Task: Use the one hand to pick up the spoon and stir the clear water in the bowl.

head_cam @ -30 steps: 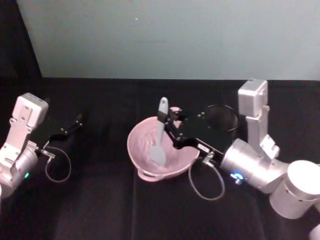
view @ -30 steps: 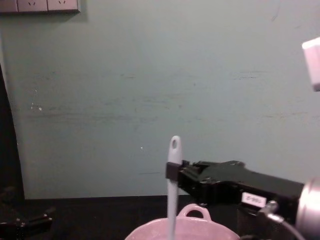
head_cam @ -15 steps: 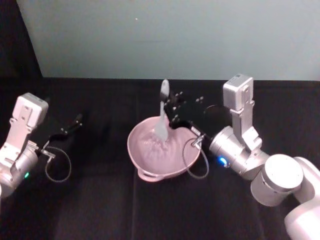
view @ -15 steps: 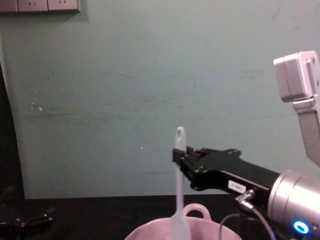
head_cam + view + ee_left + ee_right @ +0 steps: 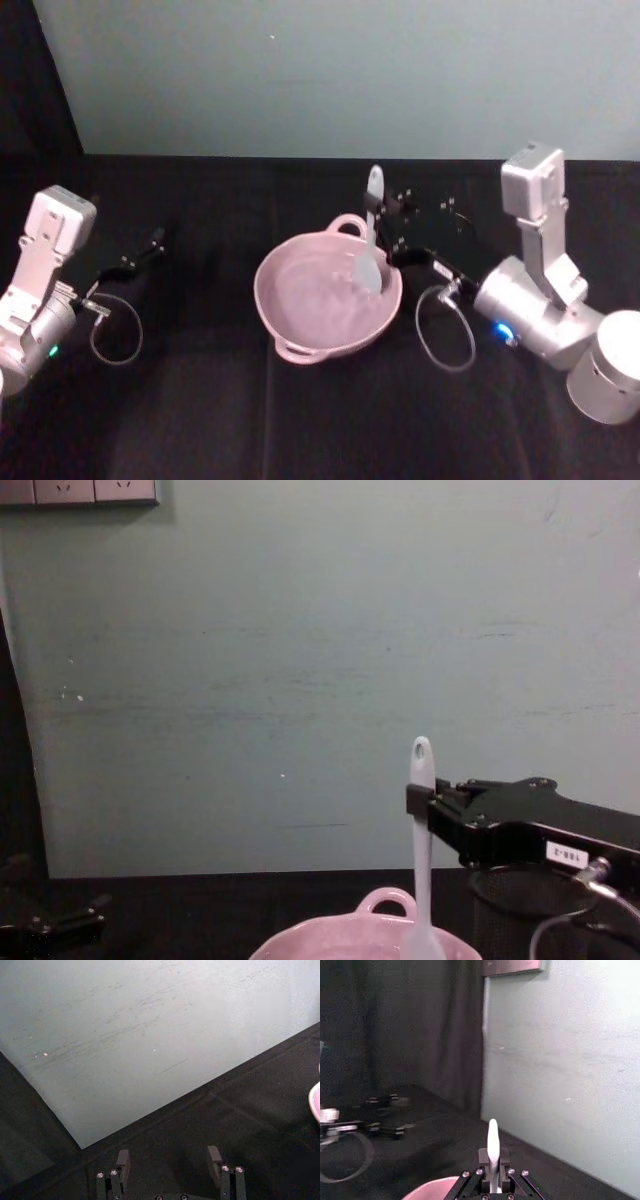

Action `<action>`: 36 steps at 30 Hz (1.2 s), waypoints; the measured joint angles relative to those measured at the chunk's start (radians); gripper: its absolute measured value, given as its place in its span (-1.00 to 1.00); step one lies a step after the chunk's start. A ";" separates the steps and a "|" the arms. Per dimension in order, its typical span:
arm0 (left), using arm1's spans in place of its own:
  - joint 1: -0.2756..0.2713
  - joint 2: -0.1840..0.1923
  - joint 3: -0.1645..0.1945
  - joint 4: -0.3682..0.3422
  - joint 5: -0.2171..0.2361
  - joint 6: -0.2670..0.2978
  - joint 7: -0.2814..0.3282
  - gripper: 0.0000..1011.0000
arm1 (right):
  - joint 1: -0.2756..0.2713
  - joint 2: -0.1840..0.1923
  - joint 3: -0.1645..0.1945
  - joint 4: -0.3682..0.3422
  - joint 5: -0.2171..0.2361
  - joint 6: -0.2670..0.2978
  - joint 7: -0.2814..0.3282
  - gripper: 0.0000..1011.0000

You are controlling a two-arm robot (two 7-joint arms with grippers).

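Clamping its flat jaws shut on the upper handle, just under the small oval hole, the black right gripper [image 5: 388,228] is holding the long slim white plastic spoon [image 5: 371,243] nearly upright. The pale head is dipping inside the right part of the wide pale pink ceramic bowl [image 5: 263,300], close to its wall. The bowl is sitting near the middle of the black-clothed bench [image 5: 300,425], its loop handle on the far rim.

Stirring well probably means slow, even circles with the head kept low and off the wall, since the water level is hard to read. The grip is high, so the spoon could pivot if the head drags. A black wire-mesh cup [image 5: 508,912] is standing just behind the wrist, so wide sweeps risk bumping it.

The left gripper [image 5: 142,254], fingers apart, is idling near the bench's left edge.
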 joint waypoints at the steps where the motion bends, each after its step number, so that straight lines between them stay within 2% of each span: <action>1: 0.000 0.000 0.000 0.000 0.000 0.000 0.000 1.00 | -0.016 0.011 0.000 -0.026 0.020 0.018 0.019 -0.78; 4: 0.000 0.000 0.000 0.000 0.000 0.000 0.000 1.00 | -0.039 0.025 -0.008 -0.063 0.051 0.042 0.045 -0.78; 8: 0.000 0.000 0.000 0.000 0.000 0.000 0.000 1.00 | -0.044 0.027 -0.030 -0.075 0.064 0.051 0.061 -0.78; 12: 0.000 0.000 0.000 0.000 0.000 0.000 0.000 1.00 | -0.024 0.006 -0.064 -0.056 0.070 0.043 0.067 -0.78; 17: 0.000 0.000 0.000 0.000 0.000 0.000 0.000 1.00 | 0.014 -0.037 -0.087 0.001 0.058 -0.003 0.054 -0.78; 21: 0.000 0.000 0.000 0.000 0.000 0.000 0.000 1.00 | 0.066 -0.085 -0.098 0.093 0.007 -0.074 0.018 -0.78; 24: 0.000 0.000 0.000 0.000 0.000 0.000 0.000 1.00 | 0.097 -0.111 -0.094 0.153 -0.039 -0.117 -0.018 -0.78; 25: 0.000 0.000 0.000 0.000 0.000 0.000 0.000 1.00 | 0.097 -0.111 -0.094 0.153 -0.039 -0.117 -0.018 -0.78; 27: 0.000 0.000 0.000 0.000 0.000 0.000 0.000 1.00 | 0.115 -0.123 -0.084 0.191 -0.087 -0.152 -0.058 -0.78; 32: 0.000 0.000 0.000 0.000 0.000 0.000 0.000 1.00 | 0.120 -0.119 -0.060 0.203 -0.133 -0.171 -0.096 -0.78; 36: 0.000 0.000 0.000 0.000 0.000 0.000 0.000 1.00 | 0.095 -0.090 -0.034 0.159 -0.140 -0.153 -0.093 -0.78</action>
